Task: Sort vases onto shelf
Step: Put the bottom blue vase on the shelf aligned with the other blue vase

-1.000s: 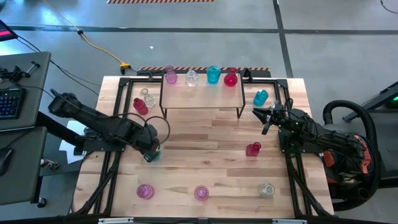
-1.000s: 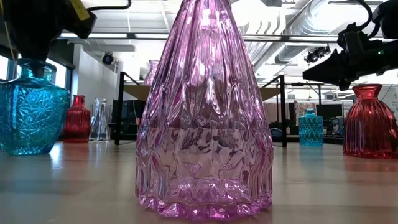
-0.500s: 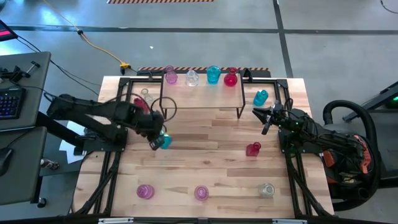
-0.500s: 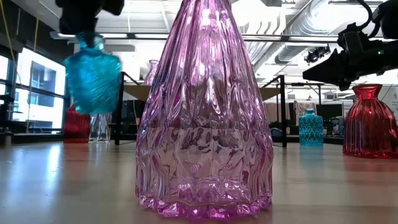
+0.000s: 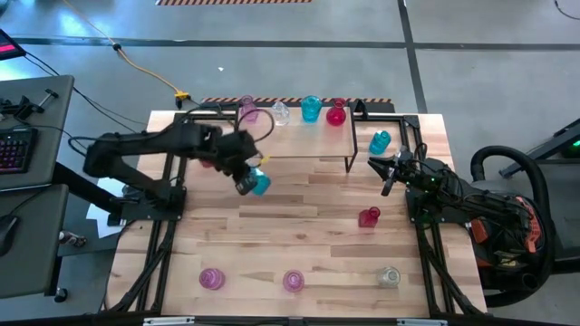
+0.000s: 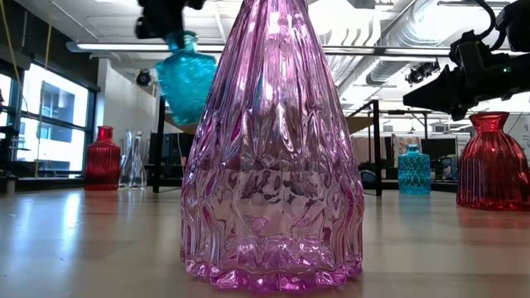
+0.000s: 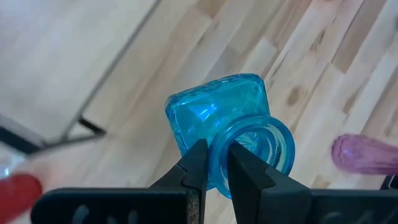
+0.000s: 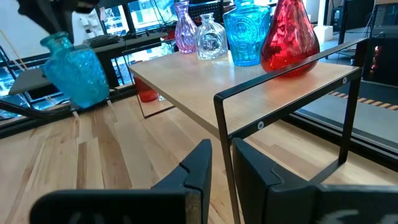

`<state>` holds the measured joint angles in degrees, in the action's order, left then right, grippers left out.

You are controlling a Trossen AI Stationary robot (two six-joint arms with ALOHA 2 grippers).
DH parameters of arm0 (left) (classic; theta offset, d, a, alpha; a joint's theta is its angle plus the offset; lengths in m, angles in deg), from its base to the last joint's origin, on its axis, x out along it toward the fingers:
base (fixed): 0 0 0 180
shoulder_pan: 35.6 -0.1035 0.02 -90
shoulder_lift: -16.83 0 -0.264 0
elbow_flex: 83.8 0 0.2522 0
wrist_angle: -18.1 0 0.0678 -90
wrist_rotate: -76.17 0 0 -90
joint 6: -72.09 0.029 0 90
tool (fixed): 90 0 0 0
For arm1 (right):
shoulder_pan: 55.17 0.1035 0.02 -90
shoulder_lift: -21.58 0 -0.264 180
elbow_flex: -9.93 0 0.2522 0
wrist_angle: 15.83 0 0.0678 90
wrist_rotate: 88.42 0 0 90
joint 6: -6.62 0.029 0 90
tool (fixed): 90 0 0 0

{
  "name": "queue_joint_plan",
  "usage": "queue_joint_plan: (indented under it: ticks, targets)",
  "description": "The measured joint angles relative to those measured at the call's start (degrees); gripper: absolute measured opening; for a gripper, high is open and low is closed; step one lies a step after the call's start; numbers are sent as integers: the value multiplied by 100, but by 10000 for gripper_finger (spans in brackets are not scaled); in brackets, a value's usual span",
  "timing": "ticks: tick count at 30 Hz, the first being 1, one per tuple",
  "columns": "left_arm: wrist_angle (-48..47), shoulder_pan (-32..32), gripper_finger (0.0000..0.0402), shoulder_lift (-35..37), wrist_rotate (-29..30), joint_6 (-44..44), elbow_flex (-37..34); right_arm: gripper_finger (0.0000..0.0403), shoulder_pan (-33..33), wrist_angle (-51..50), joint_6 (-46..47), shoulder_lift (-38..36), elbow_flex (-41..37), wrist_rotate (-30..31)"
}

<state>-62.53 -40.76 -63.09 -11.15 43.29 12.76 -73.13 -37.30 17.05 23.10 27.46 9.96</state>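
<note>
My left pincer (image 7: pixel 213 167) pinches the rim of a blue vase (image 5: pixel 259 183) — it was low over the worktop (image 5: pixel 299 235) a moment ago and now hangs lifted, near the front edge of the shelf (image 5: pixel 294 138). That puts the setting-down next, I judge. The glass is faceted, squarish-bodied and translucent; four vases already line the pale wooden board. My right pincer (image 8: pixel 219 163) waits with its fingers pressed nearly together, beside the shelf's thin black leg.

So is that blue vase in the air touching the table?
Apart. The low view shows the blue vase hanging from the left pincer, clear above the table.
</note>
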Motion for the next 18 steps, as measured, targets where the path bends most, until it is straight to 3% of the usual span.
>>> queue_joint_plan:
  ticks: [18]
  targets:
    - [48, -878, 35, -1775, -31, 2030, 2693, 48, 2, 0, 0, 0, 0, 0]
